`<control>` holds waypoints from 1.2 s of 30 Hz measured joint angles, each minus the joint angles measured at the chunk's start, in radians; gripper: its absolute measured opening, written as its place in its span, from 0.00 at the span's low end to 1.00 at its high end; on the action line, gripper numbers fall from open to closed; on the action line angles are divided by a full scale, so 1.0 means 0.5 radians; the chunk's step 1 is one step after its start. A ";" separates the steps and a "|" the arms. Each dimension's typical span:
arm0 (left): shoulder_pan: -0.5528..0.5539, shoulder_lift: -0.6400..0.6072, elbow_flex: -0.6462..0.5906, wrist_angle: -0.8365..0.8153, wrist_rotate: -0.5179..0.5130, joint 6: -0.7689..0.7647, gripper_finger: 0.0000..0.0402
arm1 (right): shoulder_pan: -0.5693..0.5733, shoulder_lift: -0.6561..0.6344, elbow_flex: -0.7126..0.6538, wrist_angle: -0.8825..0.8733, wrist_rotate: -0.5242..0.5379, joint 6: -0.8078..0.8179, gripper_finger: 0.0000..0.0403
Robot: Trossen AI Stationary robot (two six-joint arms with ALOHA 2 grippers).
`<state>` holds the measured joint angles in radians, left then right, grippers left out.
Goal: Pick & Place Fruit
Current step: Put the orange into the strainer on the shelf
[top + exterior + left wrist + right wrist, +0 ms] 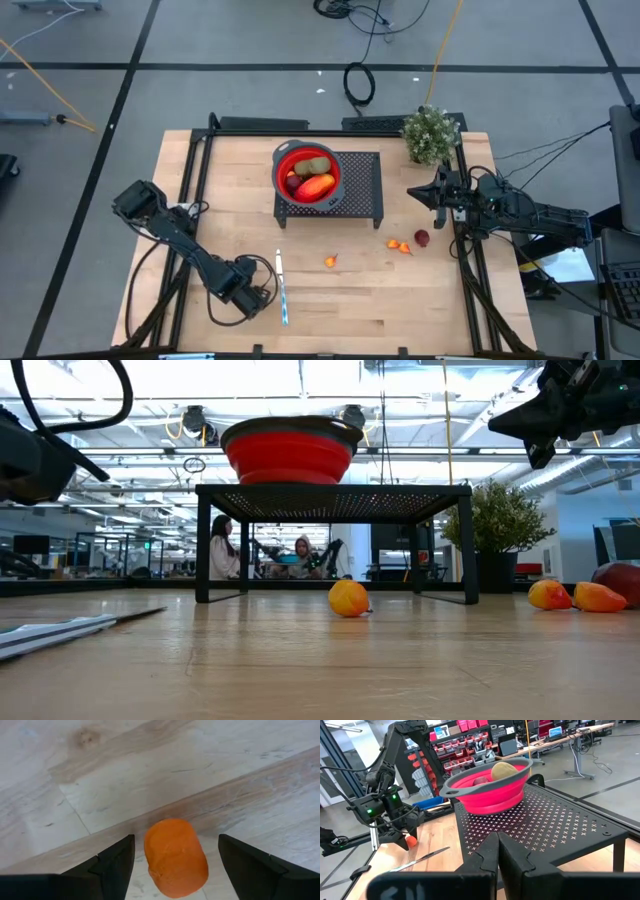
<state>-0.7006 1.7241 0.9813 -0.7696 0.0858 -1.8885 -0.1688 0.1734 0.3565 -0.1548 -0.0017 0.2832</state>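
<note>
Your left gripper (175,865) hangs wide open over a small orange fruit (175,857) near the bench's (400,310) front-left corner, gripping nothing; the right gripper (497,851) waits shut by the right edge. Close off-centre and that round piece may squirt out sideways. On the black rack (362,192), the red bowl (282,160) holds a kiwi-like fruit (316,166) and a red-orange oval (316,186).

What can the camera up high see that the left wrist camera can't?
Only the high view: the red bowl holding fruit on the black rack, the knife, the plant, small fruit pieces loose on the table, and the right gripper, shut, beside the rack. Only the left wrist view: an orange fruit piece between the open fingers of the left gripper, untouched. Both: the wooden table.
</note>
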 joint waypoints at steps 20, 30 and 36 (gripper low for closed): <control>0.001 -0.001 0.001 0.010 0.039 -0.015 0.28 | 0.000 -0.001 0.000 0.000 0.001 -0.030 0.00; 0.014 -0.064 0.108 0.071 0.059 0.080 0.29 | 0.000 0.000 0.000 0.000 0.001 -0.030 0.00; 0.008 -0.205 0.150 0.418 -0.396 0.634 0.29 | 0.001 0.000 0.000 -0.001 0.001 -0.031 0.00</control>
<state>-0.6964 1.6214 1.0565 -0.5605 -0.1122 -1.5717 -0.1684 0.1732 0.3565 -0.1551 -0.0013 0.2680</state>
